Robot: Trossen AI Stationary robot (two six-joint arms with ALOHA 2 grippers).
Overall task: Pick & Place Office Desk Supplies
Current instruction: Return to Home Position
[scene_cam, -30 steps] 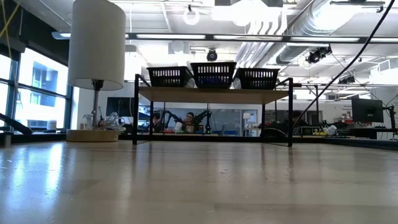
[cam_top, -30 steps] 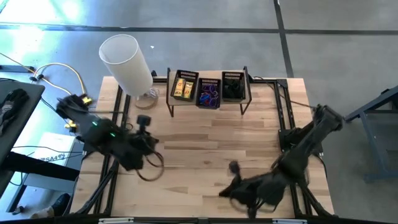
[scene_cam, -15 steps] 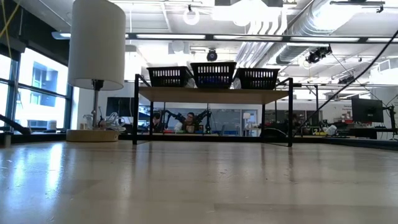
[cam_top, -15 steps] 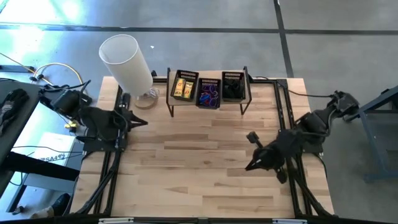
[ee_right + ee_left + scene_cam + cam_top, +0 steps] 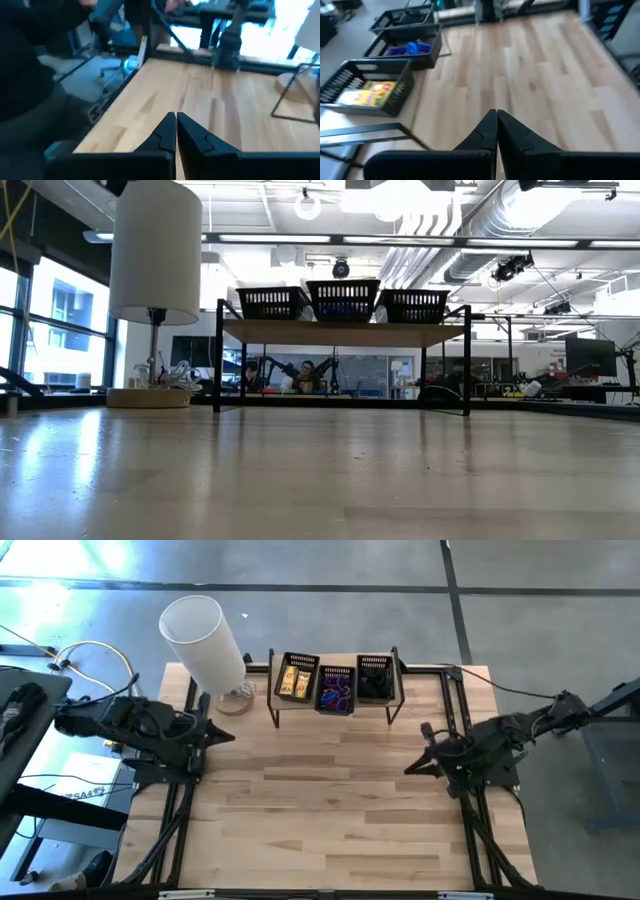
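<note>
Where the counter [image 5: 330, 810] meets its far edge, the shelf [image 5: 340, 332] carries three mesh trays [image 5: 343, 300] holding yellow pieces [image 5: 295, 680], band loops [image 5: 336, 692] and black blocks [image 5: 374, 687]. At opposite sides, the left hand [image 5: 226, 734] and the right hand [image 5: 412, 767] both have fingers pressed together.

The high camera looks straight down on the whole table [image 5: 330, 810], the low one level across it toward the shelf [image 5: 343, 332] both share, and each wrist camera looks closely past the left gripper [image 5: 496, 112] or right gripper [image 5: 176, 116] across the tabletop from opposite sides.
</note>
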